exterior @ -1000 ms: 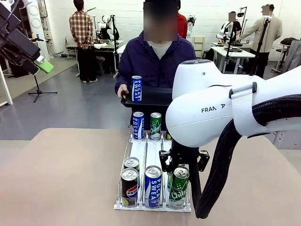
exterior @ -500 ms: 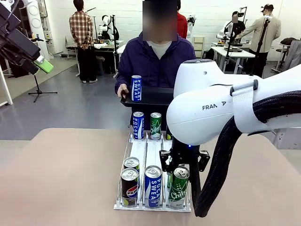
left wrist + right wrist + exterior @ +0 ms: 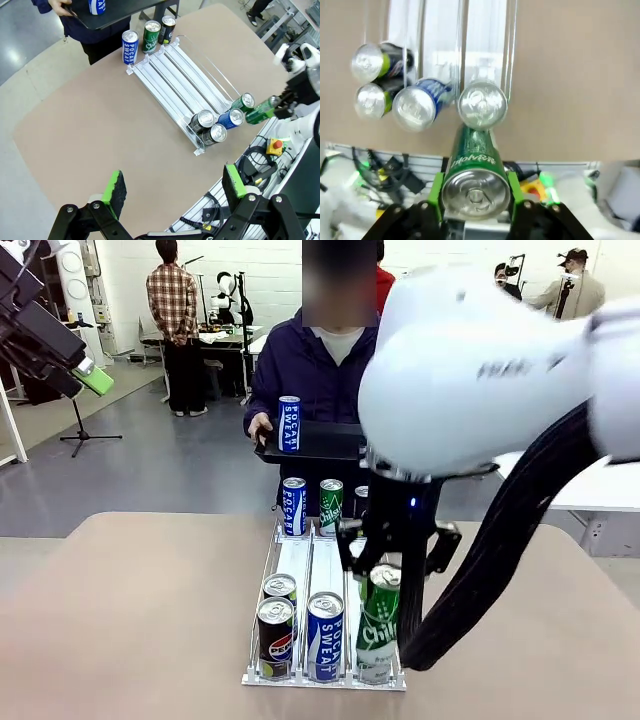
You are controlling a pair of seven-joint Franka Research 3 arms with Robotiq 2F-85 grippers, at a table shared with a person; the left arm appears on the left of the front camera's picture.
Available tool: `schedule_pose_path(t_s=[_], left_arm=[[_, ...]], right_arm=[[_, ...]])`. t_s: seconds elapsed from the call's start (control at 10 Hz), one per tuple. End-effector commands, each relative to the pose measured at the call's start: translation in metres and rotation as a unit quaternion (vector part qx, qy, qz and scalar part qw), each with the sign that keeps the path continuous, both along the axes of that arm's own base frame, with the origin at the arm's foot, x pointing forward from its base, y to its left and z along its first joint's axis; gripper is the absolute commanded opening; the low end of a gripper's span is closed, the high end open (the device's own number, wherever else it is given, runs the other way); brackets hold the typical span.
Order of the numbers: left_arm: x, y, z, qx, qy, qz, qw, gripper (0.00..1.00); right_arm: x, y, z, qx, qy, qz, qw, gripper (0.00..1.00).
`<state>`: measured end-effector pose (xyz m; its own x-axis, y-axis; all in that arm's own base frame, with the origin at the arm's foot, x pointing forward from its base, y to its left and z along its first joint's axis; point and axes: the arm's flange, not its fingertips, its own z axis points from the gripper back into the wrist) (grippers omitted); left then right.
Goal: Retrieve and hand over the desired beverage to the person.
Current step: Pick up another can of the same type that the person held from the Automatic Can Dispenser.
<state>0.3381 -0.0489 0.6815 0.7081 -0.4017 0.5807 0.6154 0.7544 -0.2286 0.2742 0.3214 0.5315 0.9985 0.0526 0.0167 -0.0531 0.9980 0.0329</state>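
Observation:
My right gripper [image 3: 383, 575] is shut on a green Chilsung can [image 3: 378, 625], held just above the front of the white can rack [image 3: 300, 560]. In the right wrist view the green can [image 3: 475, 170] sits between the green pads [image 3: 436, 192], with another silver-topped can [image 3: 482, 105] below it in the rack. The person [image 3: 330, 365] in a dark jacket stands at the far side holding a black tray [image 3: 325, 445] with a blue Pocari Sweat can [image 3: 289, 425] on it. My left gripper [image 3: 175, 185] hangs open high above the table's left.
A Pepsi can [image 3: 275, 635] and a Pocari can [image 3: 325, 635] stand at the rack's front, another can [image 3: 280, 588] behind them. Three cans [image 3: 331, 505] stand at the far end. Bare tabletop [image 3: 140, 600] lies left of the rack. My right arm's cable [image 3: 500, 550] hangs at the right.
My right arm has risen, lifting the green can up from the rack's front row. The left arm and the person's tray have stayed put.

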Motion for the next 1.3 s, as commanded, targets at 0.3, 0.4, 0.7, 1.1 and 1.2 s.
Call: schedule_pose_path(t_s=[0.3, 0.4, 0.7, 1.1, 1.2], left_arm=[[-0.001, 0.001, 0.0, -0.003, 0.004, 0.004, 1.0, 1.0], [-0.001, 0.001, 0.0, -0.003, 0.004, 0.004, 1.0, 1.0], [-0.001, 0.001, 0.0, -0.003, 0.004, 0.004, 1.0, 1.0], [-0.001, 0.001, 0.0, -0.003, 0.004, 0.004, 1.0, 1.0], [-0.001, 0.001, 0.0, -0.003, 0.004, 0.004, 1.0, 1.0]], right_arm=[[-0.001, -0.001, 0.114, 0.033, -0.042, -0.045, 0.998, 0.04], [0.011, 0.0, 0.134, 0.036, -0.037, -0.058, 0.997, 0.04], [0.05, 0.017, 0.159, 0.008, -0.011, -0.083, 0.996, 0.04], [0.084, 0.029, 0.168, -0.01, 0.003, -0.095, 0.995, 0.04], [0.087, 0.023, 0.167, -0.008, 0.0, -0.088, 0.996, 0.04]])
